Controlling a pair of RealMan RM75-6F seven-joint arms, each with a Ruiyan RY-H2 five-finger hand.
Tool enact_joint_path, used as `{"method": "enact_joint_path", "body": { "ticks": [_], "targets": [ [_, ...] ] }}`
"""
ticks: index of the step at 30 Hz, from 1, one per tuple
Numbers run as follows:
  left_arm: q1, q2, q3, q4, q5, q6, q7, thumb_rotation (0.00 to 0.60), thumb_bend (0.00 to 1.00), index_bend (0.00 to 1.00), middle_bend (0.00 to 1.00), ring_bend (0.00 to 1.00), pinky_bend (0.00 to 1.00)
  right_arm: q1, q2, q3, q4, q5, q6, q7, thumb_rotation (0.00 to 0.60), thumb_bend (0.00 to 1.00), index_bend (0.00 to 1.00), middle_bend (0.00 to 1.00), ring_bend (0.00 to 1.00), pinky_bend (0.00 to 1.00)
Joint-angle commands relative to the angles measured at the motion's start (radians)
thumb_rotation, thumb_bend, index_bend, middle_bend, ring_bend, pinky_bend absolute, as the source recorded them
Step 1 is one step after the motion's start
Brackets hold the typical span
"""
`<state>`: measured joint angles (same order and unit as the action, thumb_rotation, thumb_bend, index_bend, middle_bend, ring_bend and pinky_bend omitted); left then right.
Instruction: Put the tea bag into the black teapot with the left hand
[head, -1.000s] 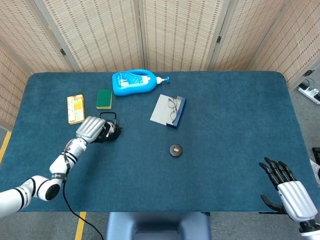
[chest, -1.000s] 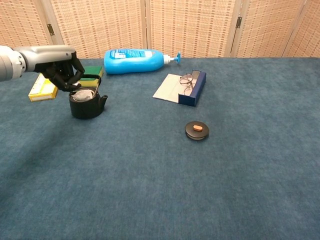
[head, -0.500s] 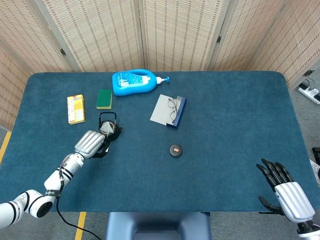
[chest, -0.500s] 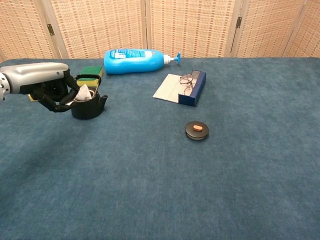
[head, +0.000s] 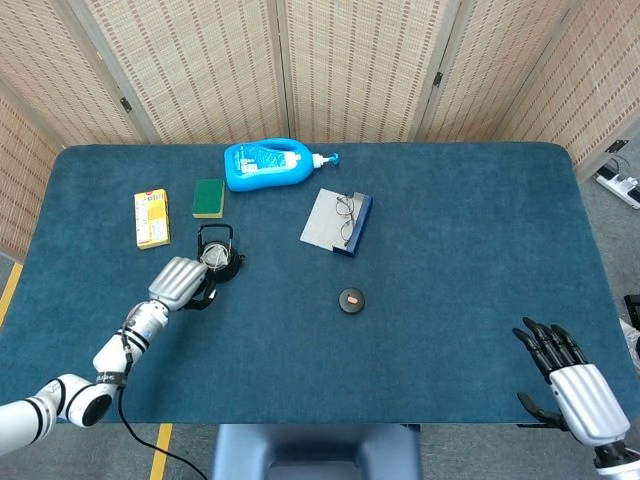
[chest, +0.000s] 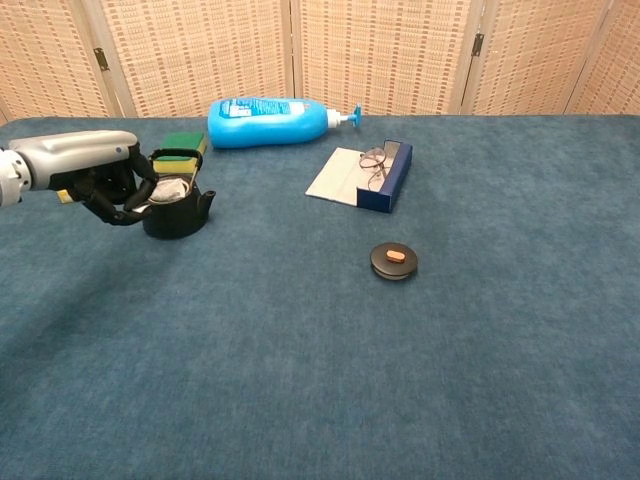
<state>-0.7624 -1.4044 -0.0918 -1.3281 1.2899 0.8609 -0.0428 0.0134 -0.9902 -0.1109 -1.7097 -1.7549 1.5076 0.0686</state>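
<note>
The black teapot (head: 220, 264) (chest: 176, 212) stands on the left of the blue table. The white tea bag (head: 212, 257) (chest: 168, 188) lies inside its open top. My left hand (head: 180, 282) (chest: 100, 180) hangs just left of the pot, its dark fingers loosely curved toward the rim and still holding the tea bag's white tag. Whether a fingertip touches the pot is unclear. My right hand (head: 572, 375) hangs at the table's near right corner with its fingers spread and nothing in it; only the head view shows it.
A blue detergent bottle (head: 270, 163) (chest: 270, 121) lies at the back. A green sponge (head: 208, 197) and a yellow box (head: 151, 217) sit behind the teapot. Glasses on a navy case (head: 338, 221) (chest: 365, 172) and a small black lid (head: 351, 299) (chest: 394, 260) occupy the middle.
The left hand, which was over the teapot, drew back to the pot's left side. The bag has settled lower into the pot.
</note>
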Motion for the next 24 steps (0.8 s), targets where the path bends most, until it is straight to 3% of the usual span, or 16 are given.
{"method": "enact_joint_path", "body": {
  "ticks": [1, 9, 17, 24],
  "targets": [
    [0.002, -0.003, 0.001, 0.008, 0.000, -0.006, -0.003, 0.600, 0.42, 0.12, 1.00, 1.00, 1.00, 0.002, 0.000, 0.001, 0.001, 0.002, -0.003, 0.002, 0.600, 0.32, 0.00, 0.00, 0.00, 0.00],
    [0.009, -0.010, 0.009, 0.008, -0.005, -0.018, 0.024, 0.600, 0.17, 0.00, 1.00, 1.00, 1.00, -0.001, 0.001, -0.002, -0.001, -0.004, 0.003, -0.001, 0.600, 0.32, 0.00, 0.00, 0.00, 0.00],
    [0.011, 0.030, 0.003, -0.050, -0.013, -0.026, 0.047, 0.600, 0.15, 0.00, 1.00, 1.00, 1.00, -0.002, 0.001, -0.002, 0.003, -0.005, 0.007, 0.006, 0.600, 0.32, 0.00, 0.00, 0.00, 0.00],
    [-0.025, 0.116, 0.004, -0.141, -0.150, -0.148, 0.141, 0.600, 0.16, 0.06, 1.00, 1.00, 1.00, -0.002, 0.002, -0.002, 0.004, -0.006, 0.009, 0.009, 0.600, 0.32, 0.00, 0.00, 0.00, 0.00]
  ]
}}
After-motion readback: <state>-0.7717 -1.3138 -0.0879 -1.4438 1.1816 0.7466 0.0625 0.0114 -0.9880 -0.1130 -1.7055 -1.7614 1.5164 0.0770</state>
